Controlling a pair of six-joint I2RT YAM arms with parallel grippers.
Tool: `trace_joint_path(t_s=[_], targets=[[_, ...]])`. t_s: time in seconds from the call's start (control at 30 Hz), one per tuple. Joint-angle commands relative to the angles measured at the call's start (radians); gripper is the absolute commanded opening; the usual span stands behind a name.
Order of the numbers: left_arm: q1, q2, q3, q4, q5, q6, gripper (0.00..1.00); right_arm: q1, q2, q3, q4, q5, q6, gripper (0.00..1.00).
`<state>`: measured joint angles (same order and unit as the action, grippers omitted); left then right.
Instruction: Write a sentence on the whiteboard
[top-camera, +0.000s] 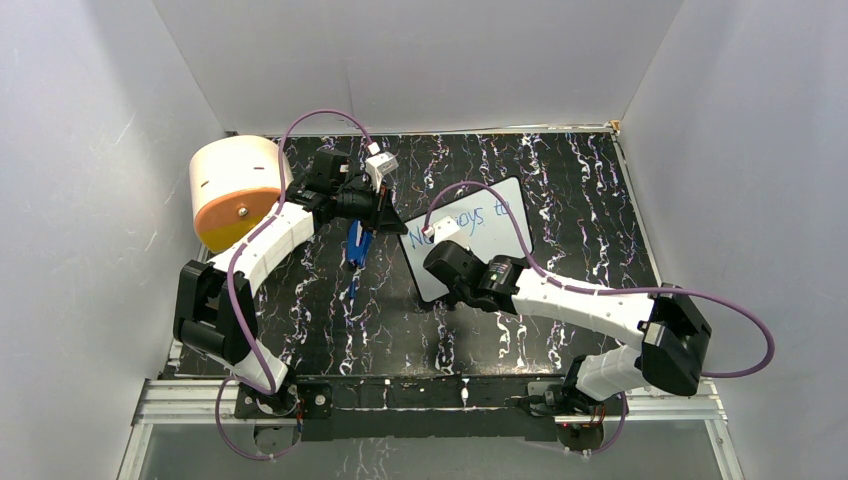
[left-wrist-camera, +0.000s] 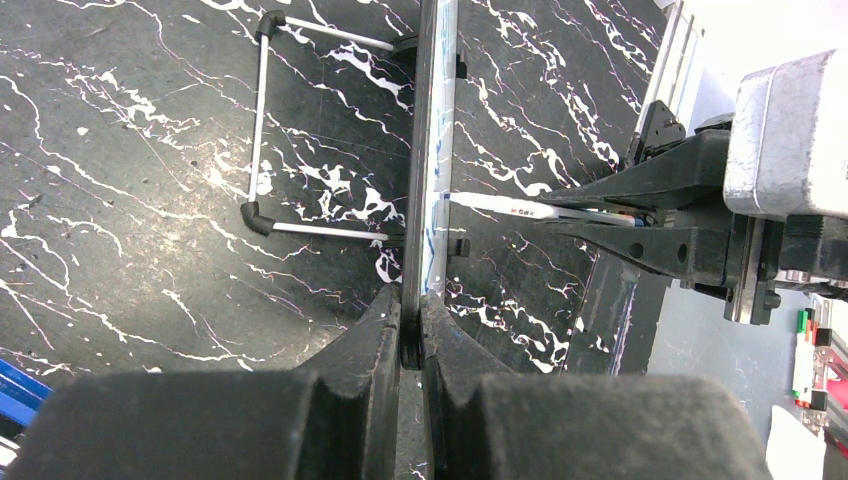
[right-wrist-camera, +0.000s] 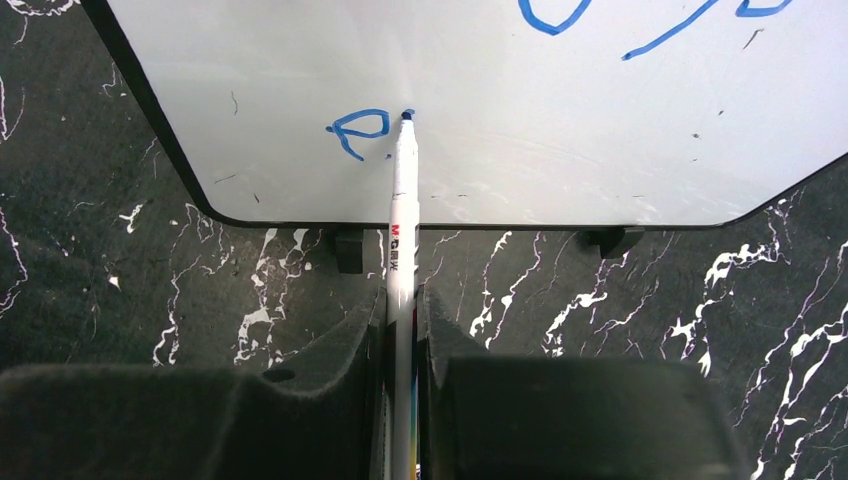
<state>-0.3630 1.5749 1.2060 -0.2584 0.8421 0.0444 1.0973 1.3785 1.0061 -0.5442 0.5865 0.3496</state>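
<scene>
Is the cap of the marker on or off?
Off. The marker shows a bare blue tip touching the whiteboard beside a blue letter.

Top view looks down from 6 o'clock over the black marbled surface (top-camera: 580, 190); wrist views sit close behind left tool (left-wrist-camera: 411, 320) and right tool (right-wrist-camera: 402, 305), sharing the black-framed white whiteboard (right-wrist-camera: 600, 120)

Bare table (top-camera: 590, 220) right of whiteboard (top-camera: 492, 235); cylinder (top-camera: 235, 190) blocks far-left corner; blue object (top-camera: 358, 245) lies left of it.
</scene>
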Motion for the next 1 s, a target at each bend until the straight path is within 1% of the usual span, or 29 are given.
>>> trace_joint_path(t_s=[0.0, 0.67, 0.97], targets=[[0.001, -0.006, -0.005, -0.007, -0.032, 0.034, 0.00, -0.008, 0.002, 0.034, 0.005, -0.022, 0.020, 0.00], [0.001, -0.010, -0.004, -0.011, -0.035, 0.036, 0.00, -0.008, 0.015, 0.009, -0.037, -0.065, 0.049, 0.00], [0.001, -0.007, -0.004, -0.013, -0.036, 0.036, 0.00, -0.008, 0.012, 0.012, -0.047, -0.061, 0.049, 0.00]])
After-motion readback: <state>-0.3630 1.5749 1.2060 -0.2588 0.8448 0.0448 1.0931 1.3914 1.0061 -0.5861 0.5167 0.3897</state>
